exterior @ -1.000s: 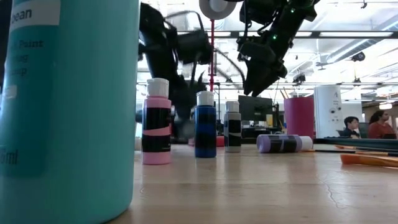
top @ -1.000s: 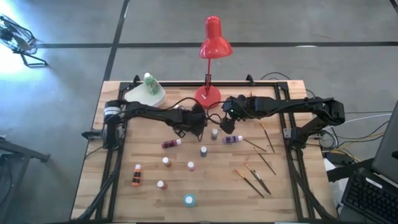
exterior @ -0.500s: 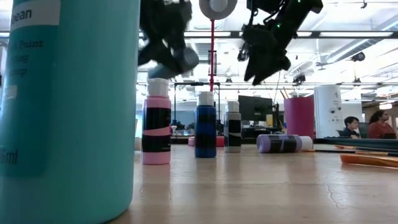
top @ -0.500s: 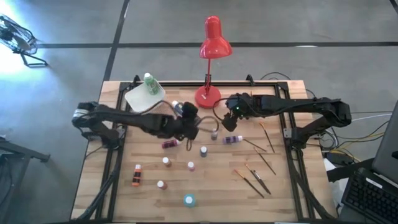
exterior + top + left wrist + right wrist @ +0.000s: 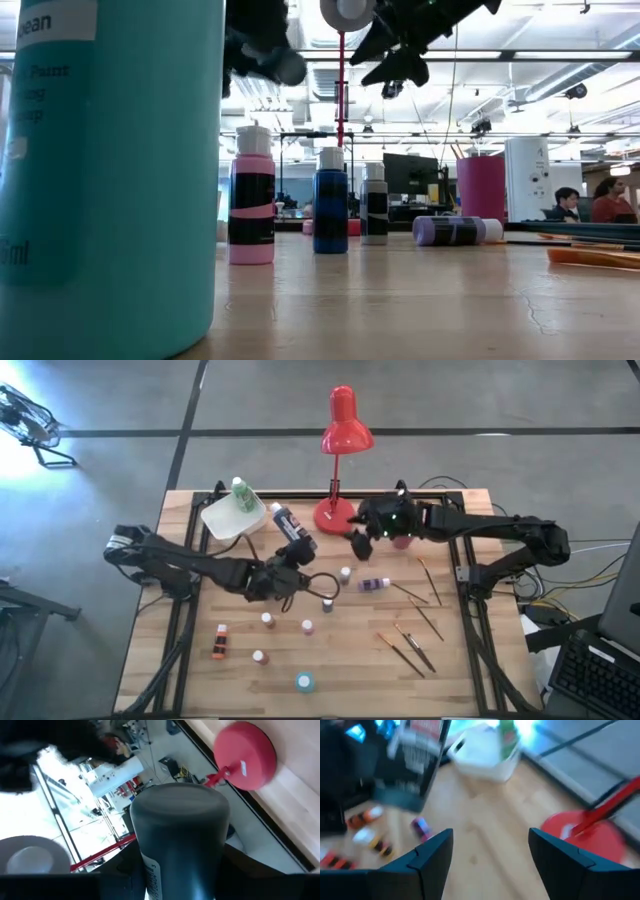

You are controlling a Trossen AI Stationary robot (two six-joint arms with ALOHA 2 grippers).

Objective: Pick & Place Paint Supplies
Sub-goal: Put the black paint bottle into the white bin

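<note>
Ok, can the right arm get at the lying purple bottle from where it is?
Probably yes: the right gripper hangs open and empty just behind the purple bottle, nothing between them; the left gripper, holding a dark bottle, is off to the side.

Little legible text here. We read "ean" on the white label of the teal bottle [image 5: 110,170] in the low view, with "Paint" just below it and "ml" lower on the label. Label print on the dark bottle [image 5: 177,840] in the left wrist view is unreadable to us.
</note>
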